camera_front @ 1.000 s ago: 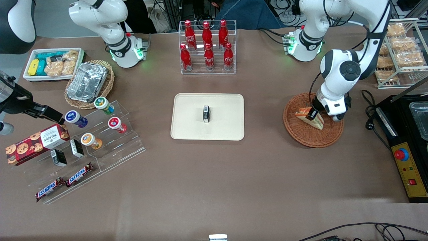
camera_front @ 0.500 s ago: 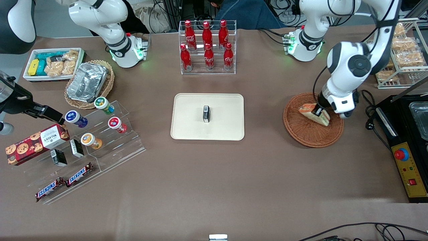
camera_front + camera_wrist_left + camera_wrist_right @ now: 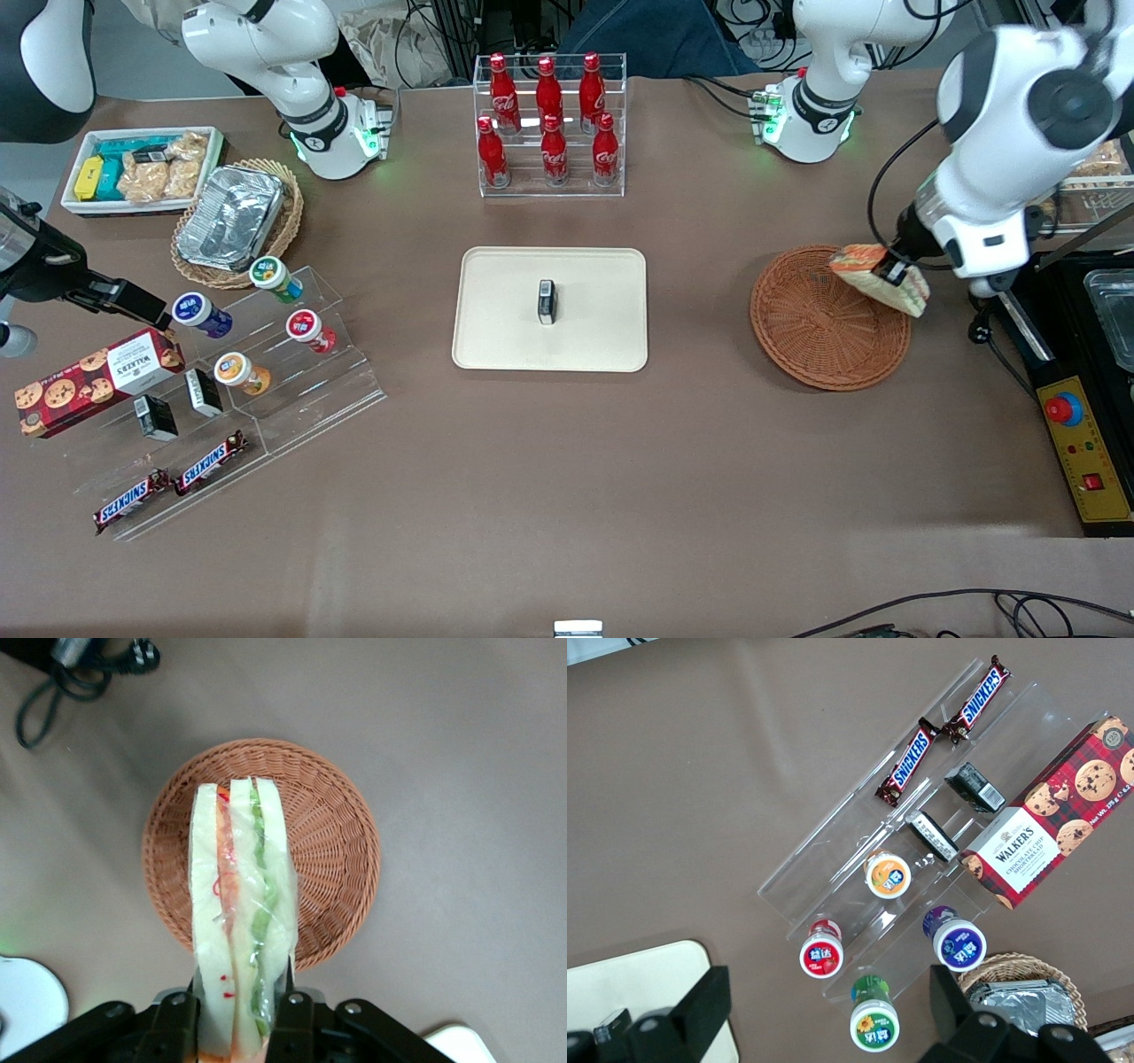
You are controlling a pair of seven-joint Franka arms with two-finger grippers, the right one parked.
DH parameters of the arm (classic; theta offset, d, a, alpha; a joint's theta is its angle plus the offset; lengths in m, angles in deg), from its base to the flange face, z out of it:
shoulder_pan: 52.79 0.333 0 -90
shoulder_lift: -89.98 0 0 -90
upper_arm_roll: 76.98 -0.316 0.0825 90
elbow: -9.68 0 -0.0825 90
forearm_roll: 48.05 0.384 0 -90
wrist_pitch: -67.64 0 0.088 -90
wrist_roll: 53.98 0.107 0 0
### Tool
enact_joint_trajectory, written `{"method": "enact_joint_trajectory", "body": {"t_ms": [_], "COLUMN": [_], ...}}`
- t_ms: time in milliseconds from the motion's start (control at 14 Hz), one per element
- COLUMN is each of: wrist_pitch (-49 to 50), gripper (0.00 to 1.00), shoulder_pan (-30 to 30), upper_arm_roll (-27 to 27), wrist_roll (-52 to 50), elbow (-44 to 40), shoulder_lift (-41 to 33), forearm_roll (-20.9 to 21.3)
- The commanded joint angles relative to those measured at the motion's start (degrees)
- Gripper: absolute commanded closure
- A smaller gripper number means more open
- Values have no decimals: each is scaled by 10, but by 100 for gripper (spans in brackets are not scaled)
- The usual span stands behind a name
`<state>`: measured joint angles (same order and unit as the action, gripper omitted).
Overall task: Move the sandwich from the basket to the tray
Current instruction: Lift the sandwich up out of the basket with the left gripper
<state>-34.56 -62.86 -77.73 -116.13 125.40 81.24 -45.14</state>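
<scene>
Since the earlier frame the left arm has risen, carrying the sandwich (image 3: 880,277) up out of the basket (image 3: 815,328), which now sits empty on the surface. The tray (image 3: 496,337), bearing one small dark box (image 3: 547,301), lies well apart from the basket toward the parked arm's end. The gripper (image 3: 236,1014) hangs above the basket's rim, its jaws pinching the sandwich at one end, long axis pointing away from them.

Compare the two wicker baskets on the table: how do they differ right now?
The reddish-brown basket is round, darker and holds nothing; the gripper holds the sandwich raised above its rim. The tan basket, toward the parked arm's end, is lighter and holds a foil pan. Both are shallow, woven, and sit on the table.
</scene>
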Motion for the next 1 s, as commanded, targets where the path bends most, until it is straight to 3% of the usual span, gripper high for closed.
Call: {"method": "enact_joint_trajectory", "body": {"t_ms": [0, 214, 643, 929], "wrist_pitch": [81, 102, 123, 108], "gripper": [70, 70, 70, 75], "shoulder_pan": [-1, -7, -9, -20], "upper_arm_roll": [-2, 9, 116, 195], "wrist_roll": [65, 130, 301, 310], "elbow": [-92, -112, -103, -99], "shoulder_lift": [12, 8, 10, 37], "forearm_roll": [4, -1, 0, 3]}}
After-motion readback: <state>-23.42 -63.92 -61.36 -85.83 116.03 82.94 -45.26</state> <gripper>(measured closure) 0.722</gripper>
